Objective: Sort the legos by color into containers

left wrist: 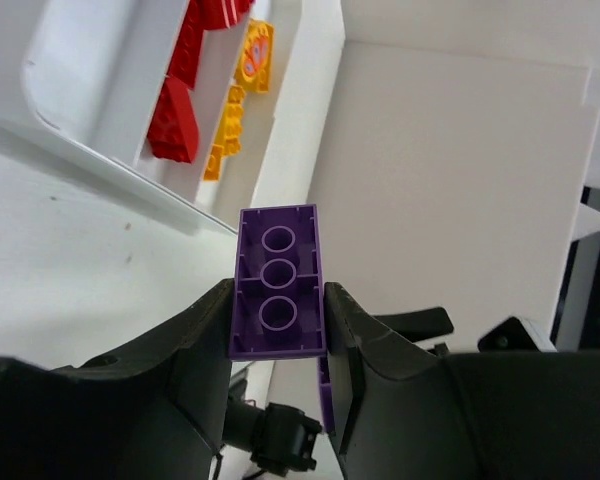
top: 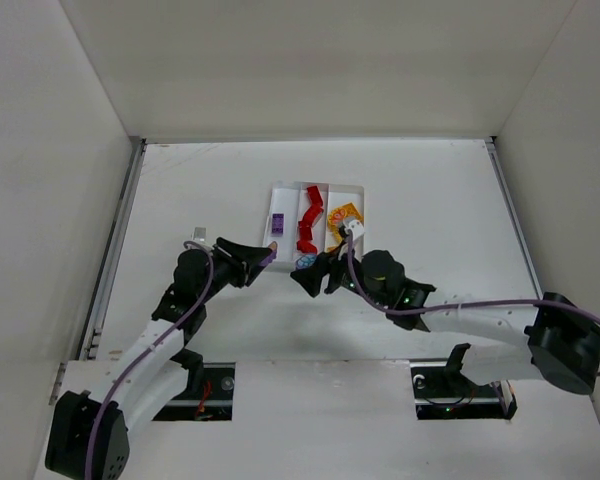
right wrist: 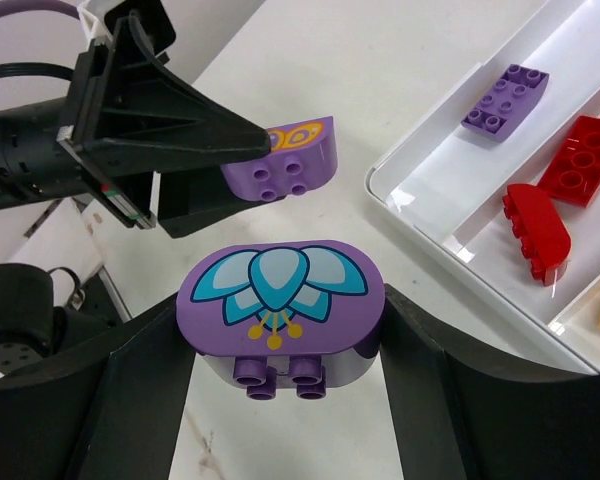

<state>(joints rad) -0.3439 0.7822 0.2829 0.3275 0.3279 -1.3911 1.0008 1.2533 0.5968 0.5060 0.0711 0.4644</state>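
Left gripper [left wrist: 280,305] clamped on a purple studded plastic brick [left wrist: 277,265] | right gripper [right wrist: 280,325] clamped on an oval purple lotus-printed brick [right wrist: 280,285] | both held near the white three-compartment plastic tray [top: 315,184] | you're handling light, rigid, slick plastic (judged); grip flat sides, not studs.

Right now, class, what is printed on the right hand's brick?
Purple brick, blue flower print; right wrist view.

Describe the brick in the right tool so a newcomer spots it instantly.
Find the white tray near the middle of the table. Just off its near edge, the right tool holds a rounded purple brick. Only it carries a blue lotus-like flower print; the left tool holds a curved brick, also purple, with an orange print.
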